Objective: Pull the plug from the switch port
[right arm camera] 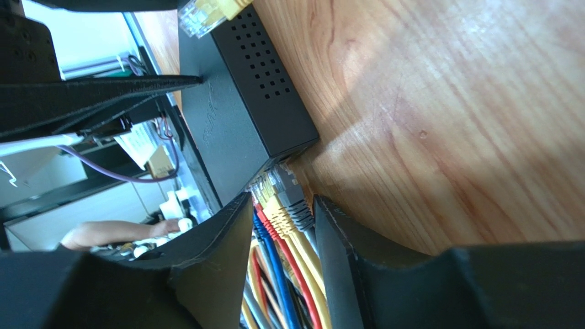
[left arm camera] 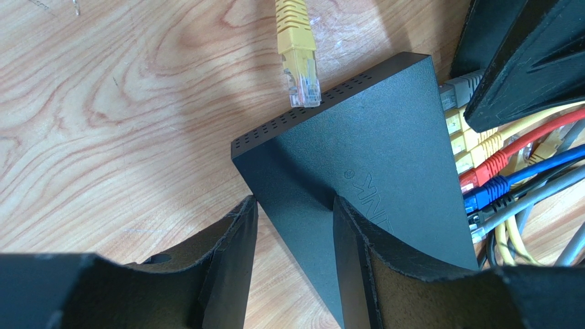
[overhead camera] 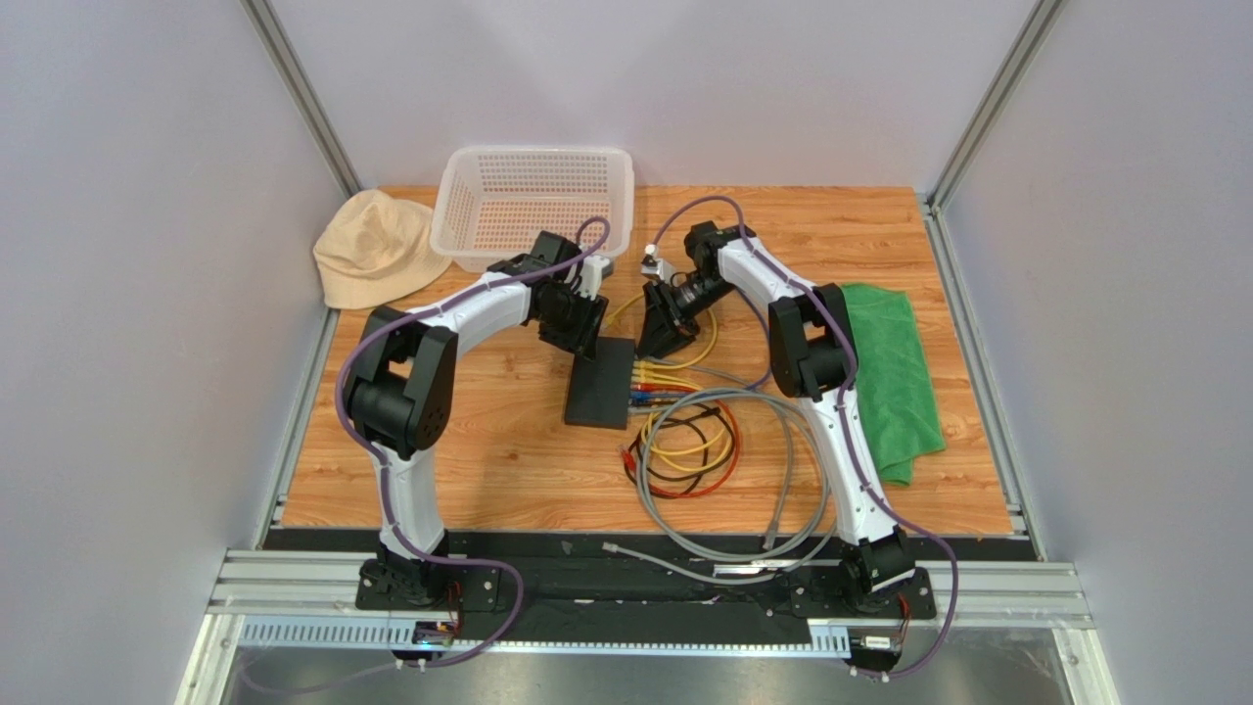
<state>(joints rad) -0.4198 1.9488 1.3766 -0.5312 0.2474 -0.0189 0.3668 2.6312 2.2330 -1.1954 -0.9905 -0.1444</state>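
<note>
from above, the switch [overhead camera: 602, 382] lies mid-way across the tabletop [overhead camera: 486, 470]. left wrist: your left fingers [left arm camera: 233, 260] straddle one corner of it, and you cannot tell whether they clamp it. a loose yellow plug [left arm camera: 300, 68] sits at its vented edge. right wrist: your right fingers [right arm camera: 220, 260] stand apart around the plugged-in cables [right arm camera: 278, 205].
</note>
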